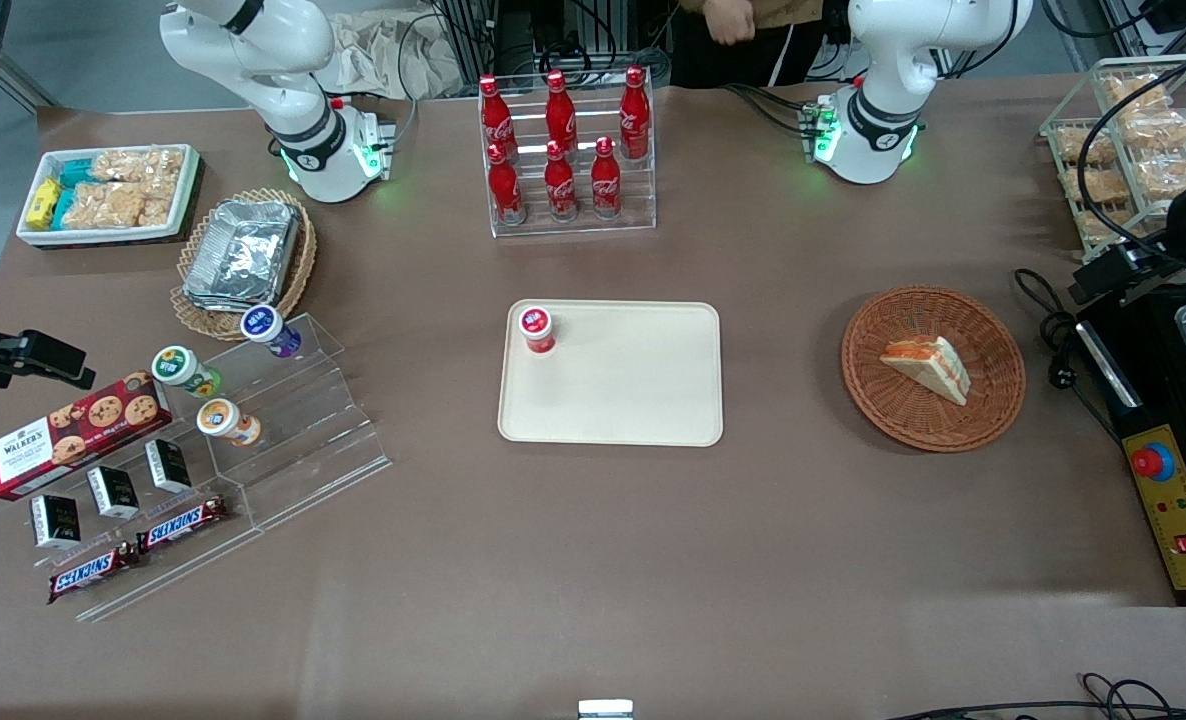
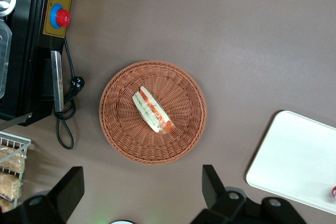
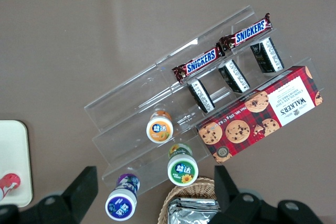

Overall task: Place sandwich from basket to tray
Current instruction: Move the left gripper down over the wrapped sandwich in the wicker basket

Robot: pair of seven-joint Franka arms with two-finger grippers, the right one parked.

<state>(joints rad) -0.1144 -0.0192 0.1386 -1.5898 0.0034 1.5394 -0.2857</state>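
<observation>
While the gripper (image 2: 139, 192) hangs above the tabletop (image 1: 593, 560) with its fingers spread wide and empty, the sandwich (image 1: 927, 366) lies in the basket (image 1: 993, 400); the tray (image 1: 633, 400) holds a red-capped cup (image 1: 536, 329).

We are seeing the brown table (image 1: 593, 560) carrying the tray (image 1: 643, 400), with the basket (image 1: 983, 410) lying beside it toward the working arm's end, under the gripper (image 2: 142, 192).
</observation>
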